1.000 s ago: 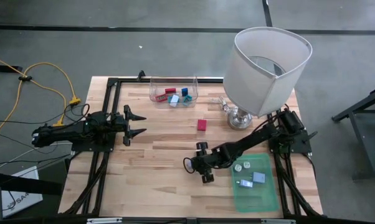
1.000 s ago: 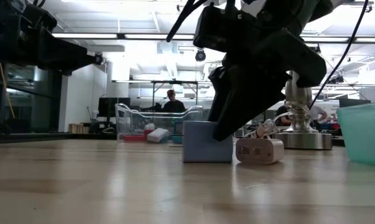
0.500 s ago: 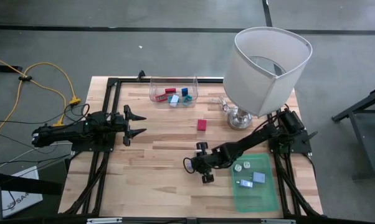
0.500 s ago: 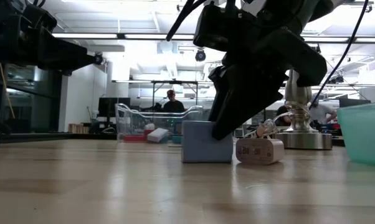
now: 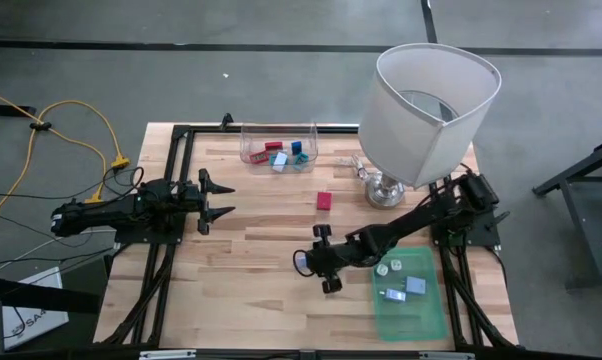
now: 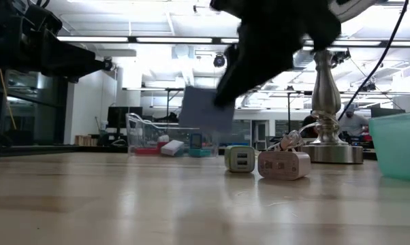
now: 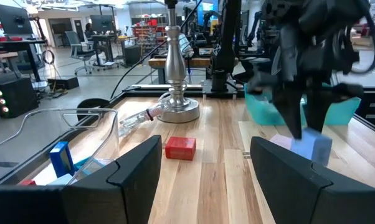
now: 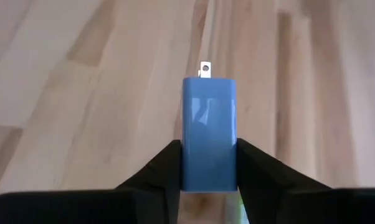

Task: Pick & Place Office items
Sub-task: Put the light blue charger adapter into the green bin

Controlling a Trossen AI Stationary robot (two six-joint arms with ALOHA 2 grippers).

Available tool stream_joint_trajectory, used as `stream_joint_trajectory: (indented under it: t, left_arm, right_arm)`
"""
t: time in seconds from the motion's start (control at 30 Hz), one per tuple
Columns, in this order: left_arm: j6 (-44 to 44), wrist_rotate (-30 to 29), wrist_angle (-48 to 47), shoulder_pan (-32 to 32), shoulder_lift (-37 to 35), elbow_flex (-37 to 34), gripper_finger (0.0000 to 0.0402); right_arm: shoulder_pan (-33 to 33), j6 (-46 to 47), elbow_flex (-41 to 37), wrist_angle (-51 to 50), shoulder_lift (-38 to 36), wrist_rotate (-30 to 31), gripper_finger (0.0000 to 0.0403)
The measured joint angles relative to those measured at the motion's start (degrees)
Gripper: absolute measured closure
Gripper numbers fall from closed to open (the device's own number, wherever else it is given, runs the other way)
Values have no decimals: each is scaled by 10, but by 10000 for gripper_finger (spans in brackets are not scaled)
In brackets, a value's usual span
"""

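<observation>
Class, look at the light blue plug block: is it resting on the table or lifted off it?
Lifted. The right gripper clamps the light blue plug block between its jaws, and the low view shows it hanging clear above the table.

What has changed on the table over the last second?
The right pincer, clamped on the blue charger block, has lifted it off the wood; in the low view the block now hangs above the table, uncovering a small charger behind where it stood. The left pincer stays open at the left side. The red piece, clear bin, green tray and lamp are unmoved.
</observation>
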Motion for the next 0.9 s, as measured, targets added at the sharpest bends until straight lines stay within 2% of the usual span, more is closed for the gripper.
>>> stream_joint_trajectory:
  t: [0.2, 0.4, 0.7, 0.9]
  left_arm:
    - [0, 0, 0, 0, 0, 0, 164]
    - [0, 0, 0, 0, 0, 0, 164]
    - [0, 0, 0, 0, 0, 0, 164]
    - [0, 0, 0, 0, 0, 0, 164]
  right_arm:
    - [15, -1, 0, -25, -51, 35, 294]
    - [56, 18, 0, -77, -90, 98, 288]
    - [142, 179, 1, -178, -126, 118, 289]
    - [227, 303, 1, -259, -154, 207, 293]
